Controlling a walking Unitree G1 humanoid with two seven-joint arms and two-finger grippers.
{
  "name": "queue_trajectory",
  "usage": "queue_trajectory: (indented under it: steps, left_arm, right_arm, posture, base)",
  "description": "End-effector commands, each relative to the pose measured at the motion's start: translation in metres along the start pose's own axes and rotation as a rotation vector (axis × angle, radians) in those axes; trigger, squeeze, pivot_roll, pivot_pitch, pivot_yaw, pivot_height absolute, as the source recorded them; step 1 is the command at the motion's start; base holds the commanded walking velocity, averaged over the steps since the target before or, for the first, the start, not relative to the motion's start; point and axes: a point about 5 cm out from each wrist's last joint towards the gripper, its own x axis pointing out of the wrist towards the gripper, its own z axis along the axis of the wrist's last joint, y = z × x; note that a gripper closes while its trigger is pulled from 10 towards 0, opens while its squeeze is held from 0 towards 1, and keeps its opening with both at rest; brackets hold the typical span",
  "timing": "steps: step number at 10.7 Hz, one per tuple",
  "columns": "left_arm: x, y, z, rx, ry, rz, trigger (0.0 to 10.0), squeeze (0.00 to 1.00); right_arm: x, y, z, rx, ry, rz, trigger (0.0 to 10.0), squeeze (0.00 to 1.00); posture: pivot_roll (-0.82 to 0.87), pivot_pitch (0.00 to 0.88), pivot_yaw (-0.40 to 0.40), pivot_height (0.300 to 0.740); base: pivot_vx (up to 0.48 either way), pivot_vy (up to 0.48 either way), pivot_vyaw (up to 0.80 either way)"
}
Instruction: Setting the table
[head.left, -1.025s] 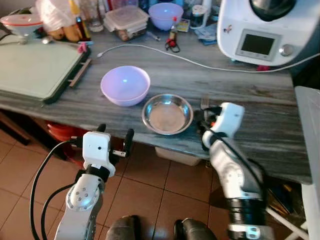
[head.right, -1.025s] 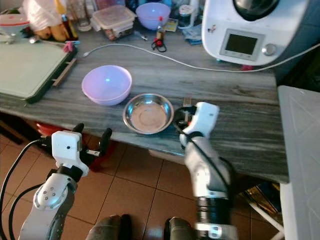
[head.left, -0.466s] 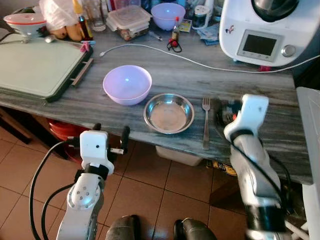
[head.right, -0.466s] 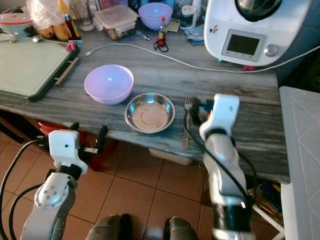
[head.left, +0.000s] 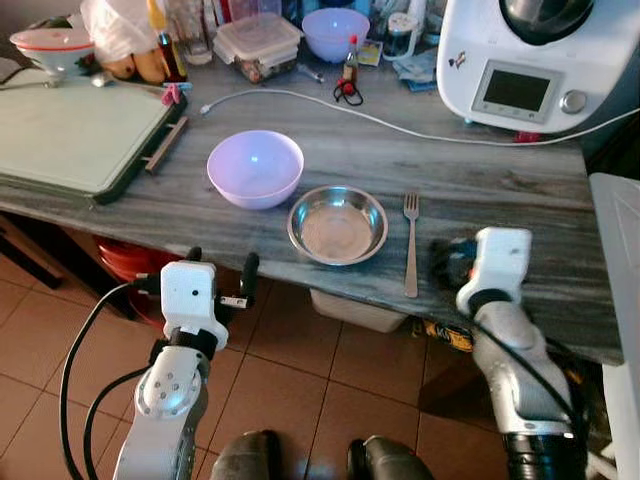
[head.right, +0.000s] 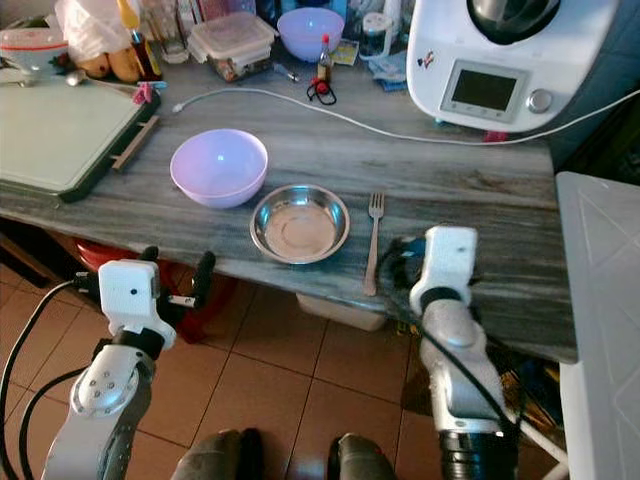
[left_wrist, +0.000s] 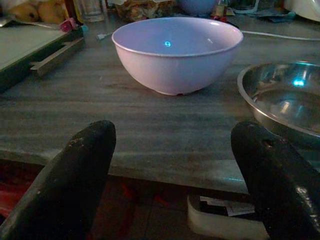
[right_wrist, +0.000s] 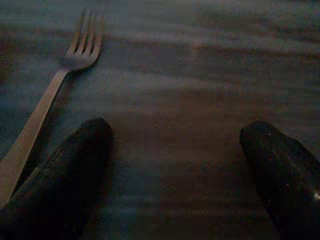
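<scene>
A grey wood-grain counter carries a white kitchen machine at the back, a green cutting board on the left, and a white cable across the middle. Near the front edge a lilac bowl, a steel bowl and a fork lie in a row. The right gripper hovers just beside the fork, fingers apart and empty; the left gripper is spread below the counter edge, facing the lilac bowl.
</scene>
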Motion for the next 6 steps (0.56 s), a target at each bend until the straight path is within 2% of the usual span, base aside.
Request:
queue_trajectory:
  steps: [1,3,6]
  left_arm:
    - [-0.001,-0.001,-0.002,0.000,0.015,-0.006,10.0,0.00]
    - [-0.002,-0.001,-0.003,0.000,0.020,-0.005,10.0,0.00]
    - [-0.002,-0.001,-0.004,-0.001,0.025,-0.004,10.0,0.00]
  right_arm:
    - [0.000,0.005,-0.007,-0.022,0.044,0.030,10.0,0.31]
    - [0.001,0.014,-0.008,-0.034,0.059,0.087,10.0,0.00]
    - [0.000,0.023,-0.005,-0.035,0.043,0.147,10.0,0.00]
  posture:
    - [0.00,0.123,0.012,0.740]
    - [0.01,0.126,0.010,0.740]
    - [0.00,0.129,0.010,0.740]
  base:
    - [0.000,0.000,0.00]
    - [0.000,0.000,0.00]
    - [0.000,0.000,0.00]
